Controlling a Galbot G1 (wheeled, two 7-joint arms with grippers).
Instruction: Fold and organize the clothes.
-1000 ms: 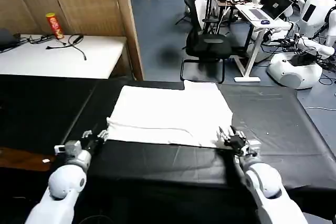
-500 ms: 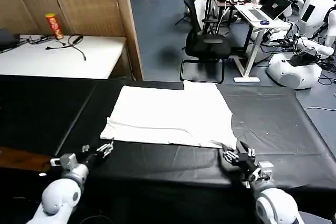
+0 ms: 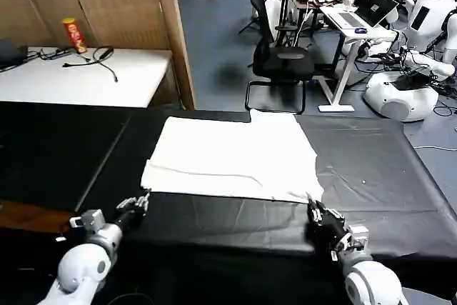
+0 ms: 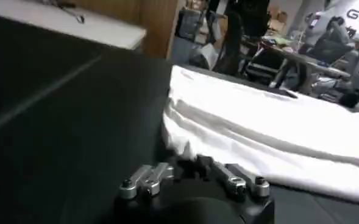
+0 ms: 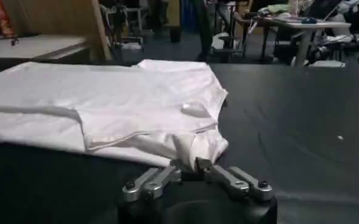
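a white shirt (image 3: 232, 158) lies flat and partly folded in the middle of a black table (image 3: 378, 176), its near edge running across in front of the robot. the plain side faces up.

the main risk, as a judgement: both grippers have closed at the near corners, and a grip on too little cloth could slip off as the arms lift, letting the fold collapse. the right corner is bunched into a small lump of layers — the pinch there could hold only the top layer and drag the fold open. if 1 arm moves ahead of the other, the shirt would skew on the table.

left gripper (image 3: 136, 205) rests low over the table at the shirt's near left corner. in the left wrist view the left gripper (image 4: 194, 176) has its 2 fingers closed, with the shirt edge (image 4: 185, 143) at the tips; whether they hold the cloth cannot be told.

right gripper (image 3: 320, 221) sits at the near right corner. in the right wrist view the right gripper (image 5: 196, 173) is likewise closed, the bunched corner (image 5: 194, 146) clamped between its fingertips.
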